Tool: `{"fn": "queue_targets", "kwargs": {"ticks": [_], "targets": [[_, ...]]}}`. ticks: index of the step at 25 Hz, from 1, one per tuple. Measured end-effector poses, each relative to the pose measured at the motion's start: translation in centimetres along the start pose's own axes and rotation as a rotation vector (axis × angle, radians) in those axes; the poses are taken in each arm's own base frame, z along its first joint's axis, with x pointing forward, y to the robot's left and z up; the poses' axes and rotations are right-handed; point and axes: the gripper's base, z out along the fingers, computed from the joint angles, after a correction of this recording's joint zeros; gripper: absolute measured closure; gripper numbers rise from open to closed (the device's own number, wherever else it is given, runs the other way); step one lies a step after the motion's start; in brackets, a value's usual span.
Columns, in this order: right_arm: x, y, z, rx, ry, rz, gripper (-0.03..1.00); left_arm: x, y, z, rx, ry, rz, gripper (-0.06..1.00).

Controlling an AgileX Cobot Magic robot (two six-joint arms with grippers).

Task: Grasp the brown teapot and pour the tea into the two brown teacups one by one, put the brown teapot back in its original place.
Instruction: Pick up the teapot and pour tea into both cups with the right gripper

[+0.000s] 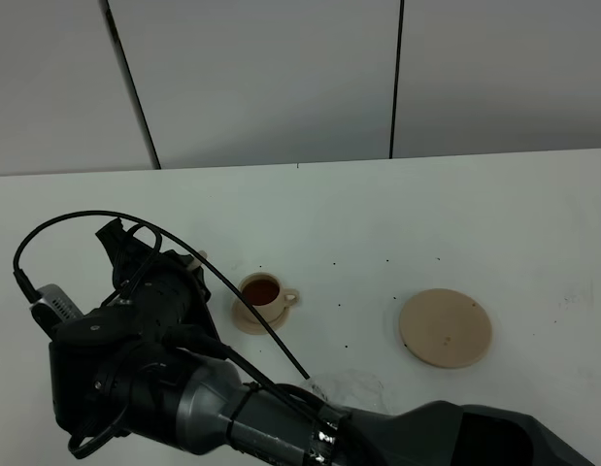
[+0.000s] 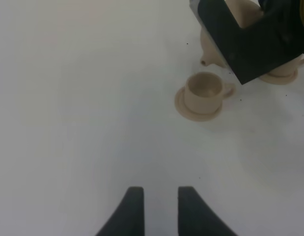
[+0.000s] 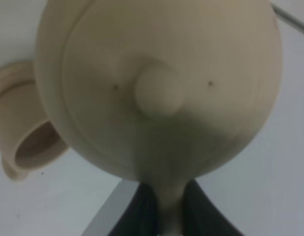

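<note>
Your right jaws, clamped on the brown teapot (image 3: 156, 88) by its handle, hold it just beside the empty teacup (image 2: 203, 91); left jaws hang apart, farther off.

Robot lab or test bench suggested, probably: bare white surface (image 1: 494, 204), plain grey panelled wall (image 1: 271, 78), cabled black robot arm (image 1: 164, 379) seen.

tea-filled teacup (image 1: 262, 292) left of plate (image 1: 445, 328)

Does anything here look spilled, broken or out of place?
No spill or damage shows. The plate sits bare only because the right gripper holds the teapot near an empty teacup.
</note>
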Motion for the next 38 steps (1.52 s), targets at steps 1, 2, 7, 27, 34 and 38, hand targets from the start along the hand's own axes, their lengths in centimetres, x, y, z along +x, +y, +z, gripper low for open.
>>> {"fn": "queue_targets", "kwargs": {"ticks": [1, 2, 7, 27, 34, 38], "targets": [[0.0, 0.0, 0.0, 0.001, 0.004, -0.008, 0.87, 0.0, 0.0, 0.0, 0.0, 0.0, 0.0, 0.7], [0.1, 0.0, 0.0, 0.003, 0.011, -0.014, 0.87, 0.0, 0.0, 0.0, 0.0, 0.0, -0.001, 0.7], [0.2, -0.1, -0.1, 0.014, 0.032, -0.035, 0.87, 0.0, 0.0, 0.0, 0.0, 0.0, -0.001, 0.7], [-1.1, -0.1, -0.6, 0.091, 0.069, -0.123, 0.87, 0.0, 0.0, 0.0, 0.0, 0.0, -0.001, 0.7], [-1.3, 0.7, -0.1, 0.091, 0.097, -0.173, 0.87, 0.0, 0.0, 0.0, 0.0, 0.0, 0.0, 0.7], [-1.5, 1.1, 0.3, 0.092, 0.111, -0.2, 0.87, 0.0, 0.0, 0.0, 0.0, 0.0, 0.0, 0.7]]}}
